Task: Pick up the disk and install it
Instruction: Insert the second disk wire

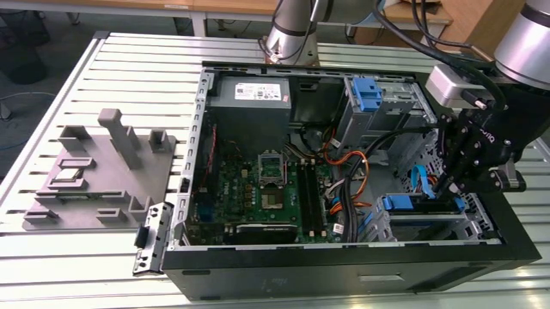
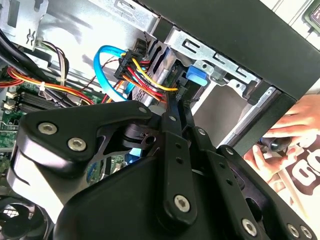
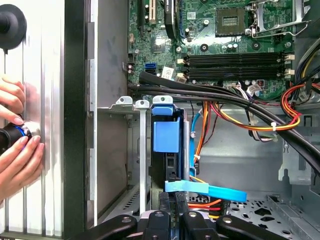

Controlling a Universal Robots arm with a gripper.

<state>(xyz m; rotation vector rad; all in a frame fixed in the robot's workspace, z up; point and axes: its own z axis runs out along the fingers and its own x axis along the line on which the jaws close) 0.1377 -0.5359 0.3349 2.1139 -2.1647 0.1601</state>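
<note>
We see the disk [image 3: 167, 150] standing on edge in the drive bay [image 1: 429, 222] at the case's [image 1: 344, 270] front corner, blue rail tab up. The tool [image 3: 172, 202] sits right at its rear edge, fingers [image 2: 175, 125] nearly together around it by the cables [image 2: 145, 75]. A hand [image 3: 15, 145] rests outside the case wall.

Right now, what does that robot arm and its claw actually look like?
The arm is a thick silver-grey tube with black cables looping beside it. A small grey box sits at its wrist. The claw is black metal: flat linked bars joined by round silver bolts, narrowing to slim fingers.
</note>
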